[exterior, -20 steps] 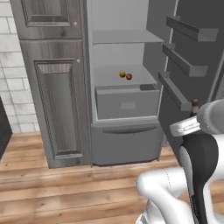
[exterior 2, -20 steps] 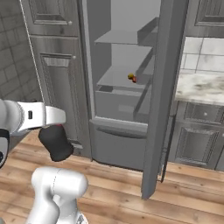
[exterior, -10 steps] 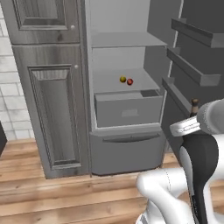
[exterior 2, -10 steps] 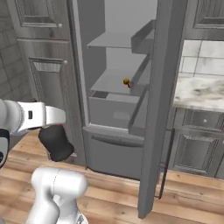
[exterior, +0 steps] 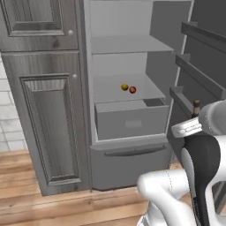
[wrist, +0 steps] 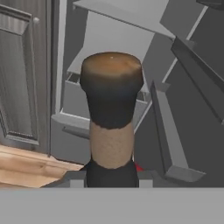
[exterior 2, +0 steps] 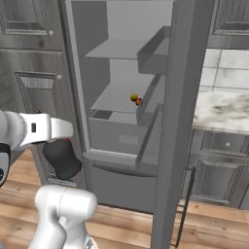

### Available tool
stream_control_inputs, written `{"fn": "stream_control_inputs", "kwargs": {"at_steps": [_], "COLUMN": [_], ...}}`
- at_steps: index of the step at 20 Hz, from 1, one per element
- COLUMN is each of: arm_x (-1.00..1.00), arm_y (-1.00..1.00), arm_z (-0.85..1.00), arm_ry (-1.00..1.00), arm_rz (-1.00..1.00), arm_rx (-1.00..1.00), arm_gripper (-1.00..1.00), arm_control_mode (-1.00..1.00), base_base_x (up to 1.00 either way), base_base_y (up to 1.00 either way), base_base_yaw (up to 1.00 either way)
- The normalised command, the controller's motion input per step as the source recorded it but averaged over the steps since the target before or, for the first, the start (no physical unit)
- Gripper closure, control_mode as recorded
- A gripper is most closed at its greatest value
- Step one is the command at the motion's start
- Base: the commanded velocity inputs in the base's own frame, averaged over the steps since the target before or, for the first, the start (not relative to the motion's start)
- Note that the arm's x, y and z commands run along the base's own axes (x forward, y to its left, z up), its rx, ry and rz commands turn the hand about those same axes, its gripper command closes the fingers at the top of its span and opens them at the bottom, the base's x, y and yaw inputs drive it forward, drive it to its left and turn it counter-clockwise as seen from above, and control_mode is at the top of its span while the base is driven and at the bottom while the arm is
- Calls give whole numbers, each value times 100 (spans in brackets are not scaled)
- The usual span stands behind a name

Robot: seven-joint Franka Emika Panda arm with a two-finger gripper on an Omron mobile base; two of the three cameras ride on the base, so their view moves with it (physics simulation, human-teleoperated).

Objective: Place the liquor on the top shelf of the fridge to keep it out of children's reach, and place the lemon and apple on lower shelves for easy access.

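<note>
At the left of the left base view stands a wood-grain grey cupboard (exterior: 42, 119), and just right of it the fridge (exterior: 132, 128) is open, its light grey interior facing me. High in the frame sits the top shelf (exterior: 128, 44), bare, which is where my load belongs. Below it, on a lower shelf (exterior: 110, 92) above the drawer box (exterior: 128, 120), the lemon (exterior: 125, 87) and the apple (exterior: 132, 90) lie touching or nearly so, lemon left of apple. Their resting low and in easy reach suggests that part of the job is already done.

Toward the right edge of the same view, the stopper and neck of the liquor (exterior: 196, 108) poke up just behind my white forearm, well below and right of the top shelf. The door racks (exterior: 201, 66) run up the right side.

In the hand view the liquor (wrist: 112, 118) rises from the bottom centre, stopper uppermost, straight along my line of sight. My gripper (wrist: 111, 178) is clenched on its lower neck or shoulder, holding it upright so that it can be set down standing. The fridge interior lies beyond it, upper left of the frame.

I judge the lift toward the top shelf is not yet made; the bottle hangs low, near drawer height.
</note>
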Motion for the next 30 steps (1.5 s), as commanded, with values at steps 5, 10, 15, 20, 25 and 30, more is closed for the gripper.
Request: {"fn": "stream_control_inputs", "kwargs": {"at_steps": [5, 10, 15, 20, 25, 30], "arm_x": [0, 0, 0, 0, 0, 3], "arm_y": [0, 0, 0, 0, 0, 2], "arm_z": [0, 0, 0, 0, 0, 0], "arm_ry": [0, 0, 0, 0, 0, 0], "arm_rz": [0, 0, 0, 0, 0, -1], "arm_rx": [0, 0, 0, 0, 0, -1], "arm_gripper": [100, 100, 100, 100, 100, 100], "arm_control_mode": [100, 100, 100, 100, 100, -100], "base_base_x": [62, 66, 65, 57, 40, 21], "base_base_y": [21, 24, 25, 25, 24, 14], "base_base_yaw": [-8, -9, -9, -9, -8, -6]}}
